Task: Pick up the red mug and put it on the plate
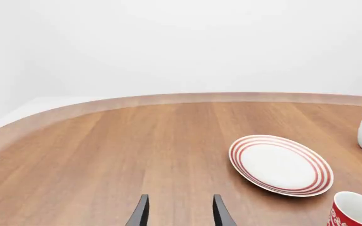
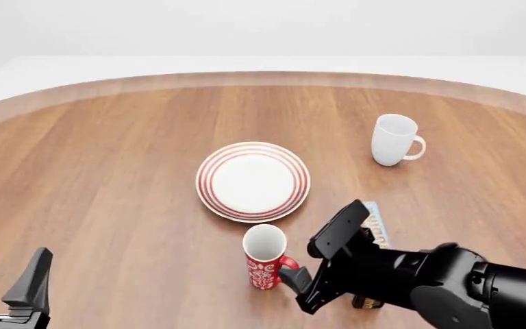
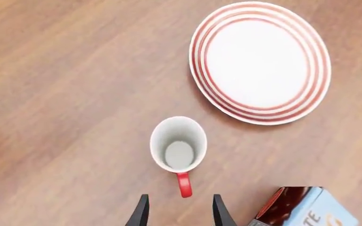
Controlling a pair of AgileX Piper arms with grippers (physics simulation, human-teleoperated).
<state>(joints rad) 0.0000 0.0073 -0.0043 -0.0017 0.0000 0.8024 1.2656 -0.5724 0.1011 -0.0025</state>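
Hovering the spread right pincer (image 3: 177, 209) on the handle side of the red mug (image 3: 178, 149), judging it light, rigid, slippery, best gripped by its handle (image 3: 184, 184)

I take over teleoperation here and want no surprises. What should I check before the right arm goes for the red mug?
1. Right gripper open: ok.
2. Handle of the red mug lined up between the fingers: ok.
3. Red mug upright, on the table: ok.
4. Plate bare: ok.
5. Box beside the right gripper, clear of its path: cannot tell.
6. Left gripper open, away from the red mug: ok.
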